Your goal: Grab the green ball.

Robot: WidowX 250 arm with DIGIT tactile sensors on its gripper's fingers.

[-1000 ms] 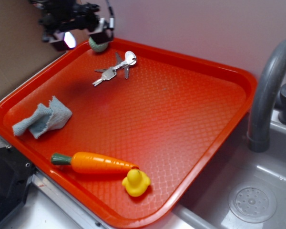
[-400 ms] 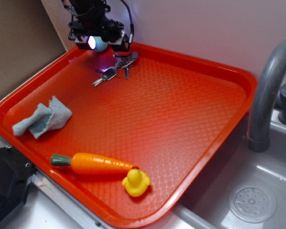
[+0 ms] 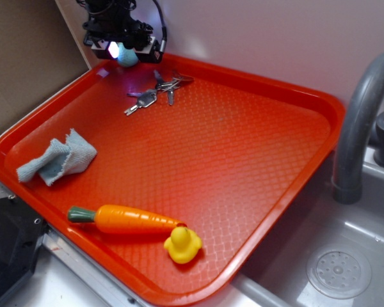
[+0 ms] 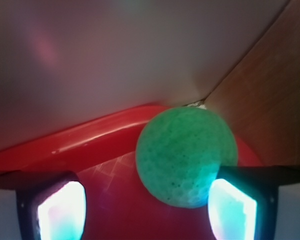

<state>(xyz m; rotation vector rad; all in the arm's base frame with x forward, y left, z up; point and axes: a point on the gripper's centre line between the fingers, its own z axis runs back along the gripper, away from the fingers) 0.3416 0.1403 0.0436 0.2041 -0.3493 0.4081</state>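
Hidden: in the exterior view the black robot gripper (image 3: 123, 46) covers part of the small pale sage-green fuzzy ball (image 3: 127, 57), leaving most of it showing between the fingers, beside a glowing pad.
Cut off: the wrist view crops both lit fingertips (image 4: 232, 208) at the lower frame edge, and the arm above the gripper runs out of the top of the exterior view.
Hard to make out: the wrist view is soft and washed in light; whether the right pad touches the green ball (image 4: 186, 155) cannot be told.
Claw: spread, the left pad well apart from the ball, the right pad at its lower right side; nothing pinched.
Ball position: far left corner of the red textured plastic tray (image 3: 262, 173), against the raised rim, just below the wall corner.
Surface: the tray's waffle-patterned floor carries a bunch of silver keys (image 3: 157, 93) near the ball, a crumpled light blue cloth (image 3: 56, 159) by the left rim, an orange toy carrot with a dark green end (image 3: 125, 218) and a small yellow rubber duck (image 3: 182, 245) by the near rim.
Room: pale wall behind, brown board at left, grey sink basin (image 3: 345, 256) and grey curved faucet (image 3: 358, 121) at right.
Edges: the ball is boxed by rim and walls on two sides.
Open room: the tray's middle and right half lie bare.
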